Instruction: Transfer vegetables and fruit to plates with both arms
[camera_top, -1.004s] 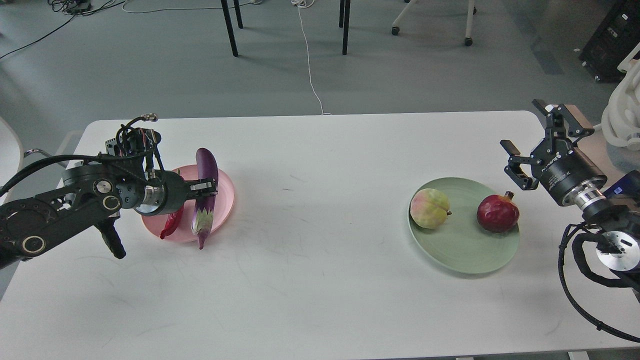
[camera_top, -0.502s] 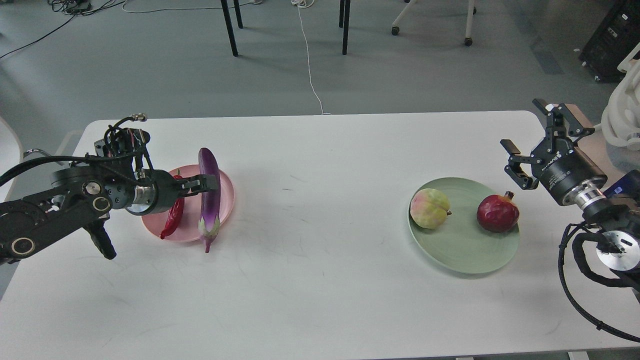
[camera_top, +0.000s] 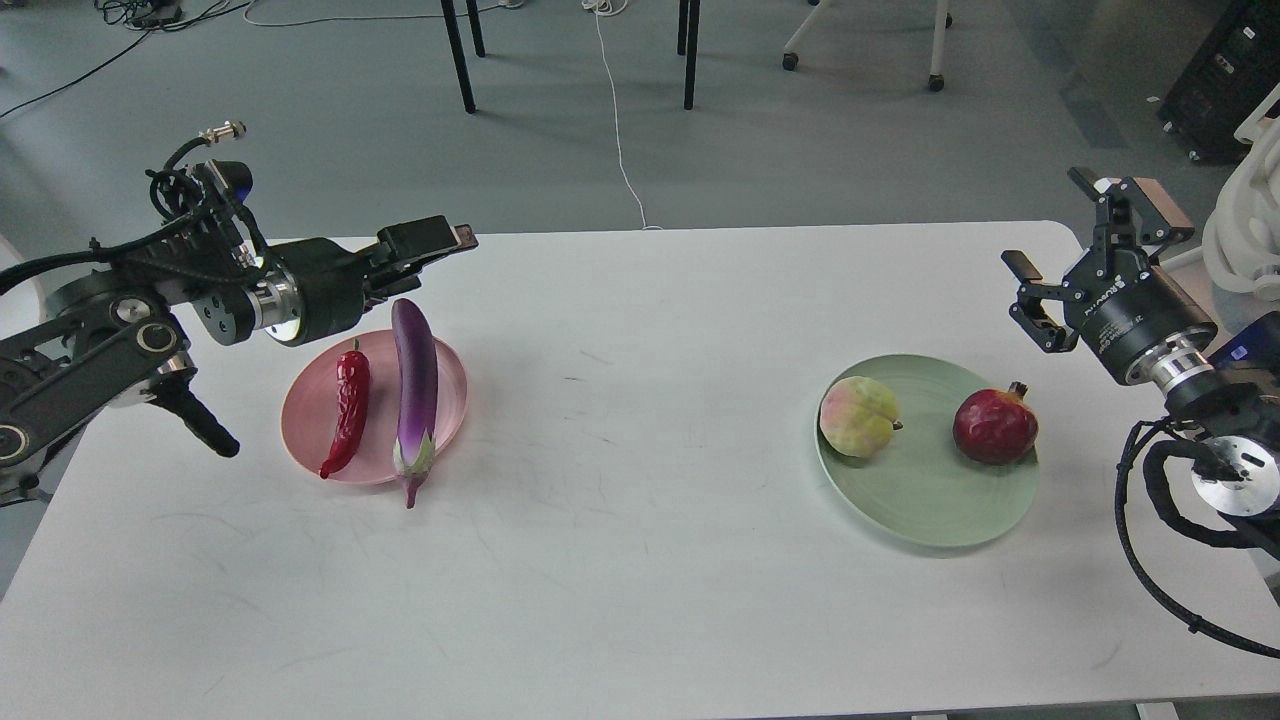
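looking at your left gripper (camera_top: 440, 243), you're seeing it hovering above the far rim of the pink plate (camera_top: 450, 400), holding nothing, though whether its fingers are apart you cannot tell from this angle. the eggplant (camera_top: 415, 395) is lying across that plate, calyx end hanging over the near rim, the chili pepper (camera_top: 347, 420) just beside it. your right gripper (camera_top: 1060, 275) is hanging spread wide and empty near the green plate (camera_top: 930, 510), where peach (camera_top: 858, 417) and pomegranate (camera_top: 994, 427) are sitting apart.

White lettering on the right end effector (camera_top: 1090, 262) is too small to read.
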